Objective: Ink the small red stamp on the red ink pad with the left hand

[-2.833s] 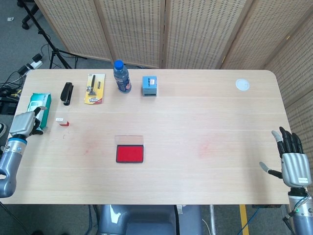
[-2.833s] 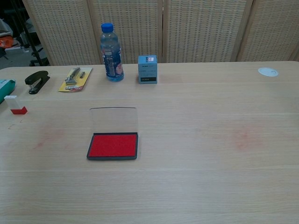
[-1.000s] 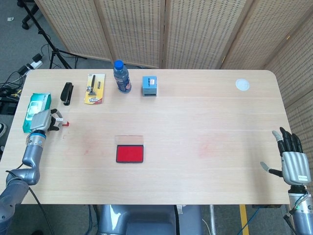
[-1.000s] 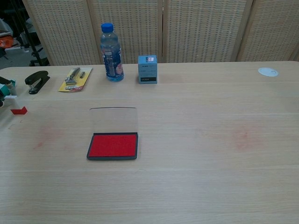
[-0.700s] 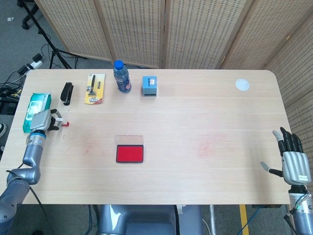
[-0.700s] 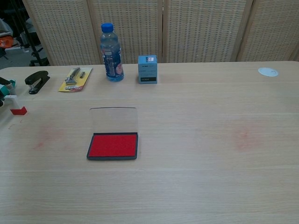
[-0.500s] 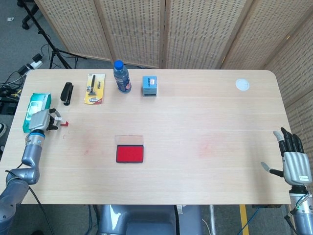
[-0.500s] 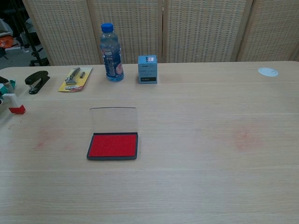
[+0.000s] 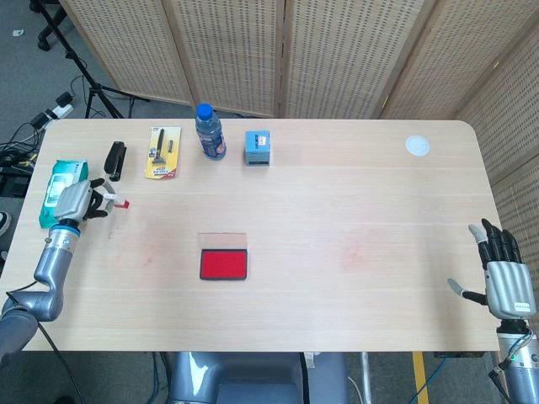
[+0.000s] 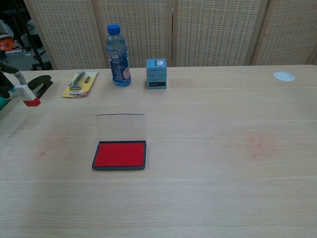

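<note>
Stamp (image 10: 28, 94) is pinched in my left robot hand (image 9: 77, 200), lifted off the bench (image 9: 337, 202) at the far left of the frame. Pickup looks done; carrying it to the ink pad (image 10: 120, 154), lower centre-left, and pressing remain.

The head view looks steeply down from high above the near edge of the table (image 9: 354, 194), far enough back to take in the whole top, the wicker screen (image 9: 337, 50) behind it and floor beyond the left hand (image 9: 74, 200). The right hand (image 9: 504, 282) sits at its lower right corner. The chest view sits lower and nearer, angled down toward the same screen across the tabletop, cutting off the near edge. Both share the red ink pad (image 10: 120, 154), well to the right of the left hand (image 10: 7, 84), which shows only at the chest view's left border.
</note>
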Action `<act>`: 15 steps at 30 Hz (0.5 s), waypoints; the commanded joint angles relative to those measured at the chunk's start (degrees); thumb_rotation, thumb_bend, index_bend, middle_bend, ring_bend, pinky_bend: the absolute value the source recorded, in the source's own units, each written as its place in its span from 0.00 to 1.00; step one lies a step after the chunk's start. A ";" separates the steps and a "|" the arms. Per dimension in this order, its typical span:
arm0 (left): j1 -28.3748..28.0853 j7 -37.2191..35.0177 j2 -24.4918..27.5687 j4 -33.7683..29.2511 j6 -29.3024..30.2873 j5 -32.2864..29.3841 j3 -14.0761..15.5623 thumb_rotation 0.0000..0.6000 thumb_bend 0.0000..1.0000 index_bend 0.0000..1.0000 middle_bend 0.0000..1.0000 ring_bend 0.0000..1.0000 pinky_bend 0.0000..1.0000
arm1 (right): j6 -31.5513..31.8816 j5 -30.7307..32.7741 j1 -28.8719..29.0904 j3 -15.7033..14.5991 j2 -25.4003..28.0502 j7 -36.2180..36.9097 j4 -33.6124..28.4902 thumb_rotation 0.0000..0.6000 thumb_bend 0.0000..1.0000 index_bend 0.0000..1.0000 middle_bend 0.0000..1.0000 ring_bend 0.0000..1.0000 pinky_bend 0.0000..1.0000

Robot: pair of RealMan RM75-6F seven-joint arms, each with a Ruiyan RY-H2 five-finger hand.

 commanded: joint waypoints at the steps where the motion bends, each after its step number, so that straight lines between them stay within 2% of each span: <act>1: 3.85 1.25 12.49 -24.95 13.43 8.13 3.20 1.00 0.43 0.60 1.00 1.00 0.99 | 0.21 -0.11 -0.11 -0.05 0.12 0.16 -0.14 1.00 0.04 0.00 0.00 0.00 0.00; 5: 5.61 8.63 18.25 -39.22 18.51 11.21 4.59 1.00 0.43 0.60 1.00 1.00 0.99 | 0.34 -0.14 -0.24 -0.06 0.35 0.81 -0.11 1.00 0.04 0.00 0.00 0.00 0.00; 11: 7.14 15.34 21.69 -49.43 23.76 15.03 5.78 1.00 0.43 0.60 1.00 1.00 0.99 | 0.42 0.01 -0.34 0.11 0.70 1.90 -0.03 1.00 0.04 0.00 0.00 0.00 0.00; 15: 8.07 17.19 22.47 -52.11 26.90 18.25 7.21 1.00 0.43 0.60 1.00 1.00 0.99 | 0.50 -0.07 -0.38 0.10 0.79 2.17 0.00 1.00 0.04 0.00 0.00 0.00 0.00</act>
